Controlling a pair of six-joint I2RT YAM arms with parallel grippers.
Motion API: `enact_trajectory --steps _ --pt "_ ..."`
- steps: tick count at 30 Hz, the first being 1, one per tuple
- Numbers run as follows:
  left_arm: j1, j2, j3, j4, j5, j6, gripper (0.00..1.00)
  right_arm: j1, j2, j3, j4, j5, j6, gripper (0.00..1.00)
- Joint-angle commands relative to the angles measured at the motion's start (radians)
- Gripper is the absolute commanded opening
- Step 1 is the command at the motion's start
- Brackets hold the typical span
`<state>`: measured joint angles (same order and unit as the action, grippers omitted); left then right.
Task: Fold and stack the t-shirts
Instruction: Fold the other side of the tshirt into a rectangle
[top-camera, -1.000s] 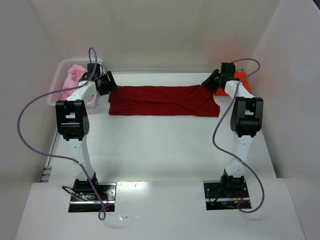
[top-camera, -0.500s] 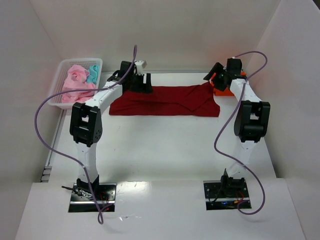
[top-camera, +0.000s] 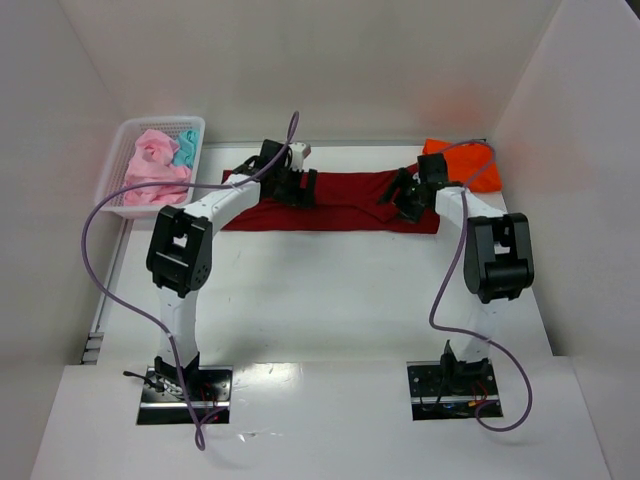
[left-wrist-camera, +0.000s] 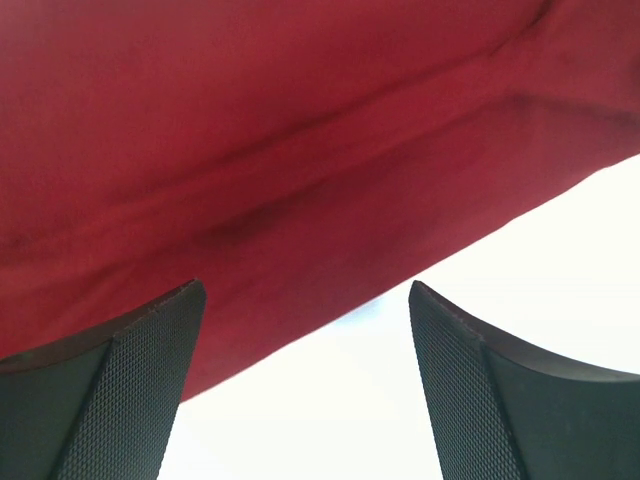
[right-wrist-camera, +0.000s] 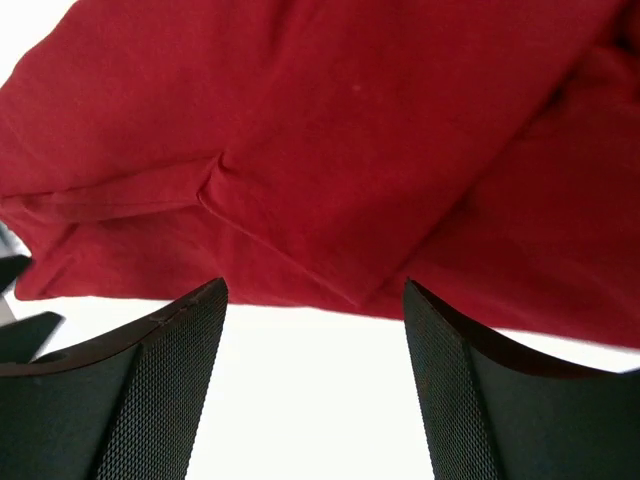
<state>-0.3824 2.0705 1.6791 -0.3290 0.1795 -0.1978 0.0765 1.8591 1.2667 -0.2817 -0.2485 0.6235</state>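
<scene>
Both arms reach far out and bend down. The left gripper (top-camera: 298, 188) and right gripper (top-camera: 402, 196) hang wide open, holding nothing, just above the big dark red cloth t-shirt (top-camera: 345, 205). The shirt lies flat in a long strip, running left to right across the far side of the white table (top-camera: 320, 290).

The table (top-camera: 320, 290) is viewed from above and behind; the dark red t-shirt (top-camera: 345, 205) is shared, seen close-up by both downward-facing wrist cameras

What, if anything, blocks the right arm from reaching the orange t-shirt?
Probably nothing: the orange t-shirt lies uncovered beside the right arm, whose fingers hang open and empty over the dark red t-shirt.
</scene>
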Motion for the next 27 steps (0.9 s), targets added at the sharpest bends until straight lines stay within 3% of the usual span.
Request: enact_trajectory --steps 1,10,19,25,27 --pt "0.008 -0.065 -0.033 0.027 -0.025 0.001 0.9 0.012 0.032 0.009 0.104 -0.003 0.045 0.76" --pt "0.008 -0.096 -0.065 0.008 -0.072 0.021 0.93 0.022 0.101 0.065 0.073 0.035 0.079 0.73" --pt "0.017 -0.087 -0.065 -0.001 -0.072 0.021 0.93 0.042 0.08 0.016 0.082 0.074 0.104 0.71" --pt "0.017 -0.087 -0.065 -0.001 -0.072 0.021 0.93 0.042 0.113 0.037 0.121 0.065 0.122 0.52" --pt "0.017 -0.087 -0.065 -0.01 -0.081 0.021 0.93 0.042 0.132 0.046 0.121 0.064 0.131 0.39"
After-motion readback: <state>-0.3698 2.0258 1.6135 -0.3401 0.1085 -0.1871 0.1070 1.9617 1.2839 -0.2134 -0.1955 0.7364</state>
